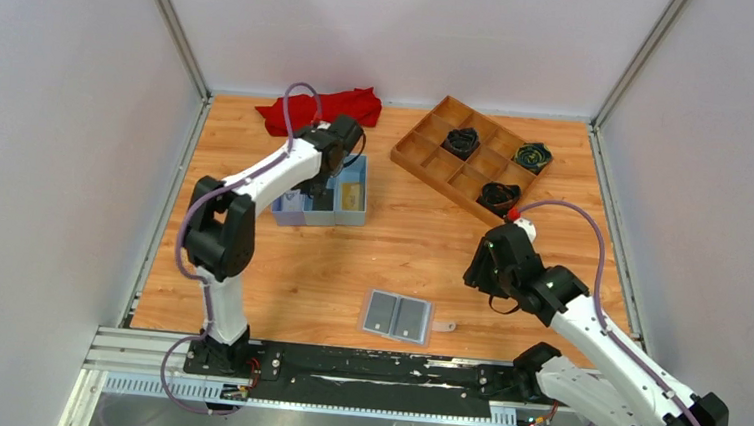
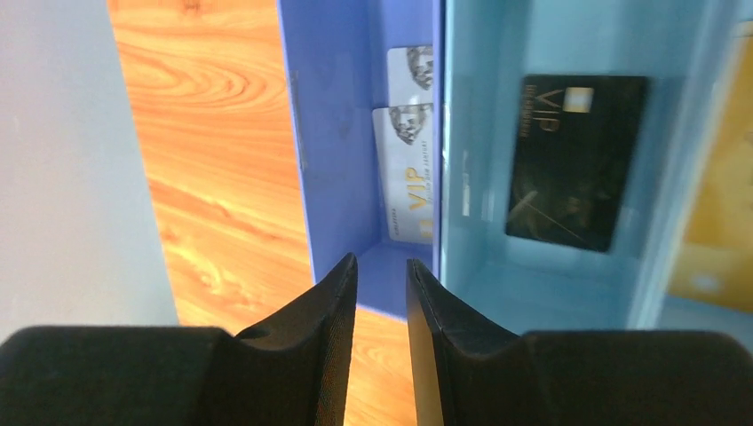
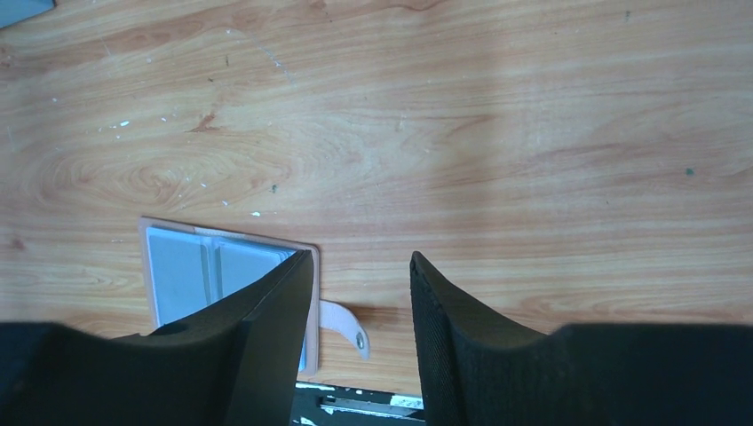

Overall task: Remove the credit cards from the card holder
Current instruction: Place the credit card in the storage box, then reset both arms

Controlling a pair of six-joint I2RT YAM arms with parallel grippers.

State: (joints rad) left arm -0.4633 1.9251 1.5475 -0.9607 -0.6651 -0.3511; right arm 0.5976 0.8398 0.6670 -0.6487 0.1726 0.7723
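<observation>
The card holder (image 1: 398, 318) lies open and flat near the table's front edge, showing two grey panels, with its strap (image 1: 443, 326) out to the right. My left gripper (image 1: 320, 187) hangs over the blue tray (image 1: 354, 203). Its jaws (image 2: 382, 262) are slightly apart with nothing between them. In the tray, a pale card (image 2: 407, 173) leans in the dark blue compartment, with a similar pale shape (image 2: 413, 73) above it. A black card (image 2: 575, 160) lies in the light blue compartment and a gold card (image 2: 719, 222) shows at the right edge. My right gripper (image 1: 482, 271) is open and empty (image 3: 362, 256), just right of the holder (image 3: 191, 266).
A wooden grid tray (image 1: 472, 158) with dark coiled items stands at the back right. A red cloth (image 1: 320, 109) lies behind the blue tray. The black base rail (image 1: 372, 368) runs along the near edge, just below the holder.
</observation>
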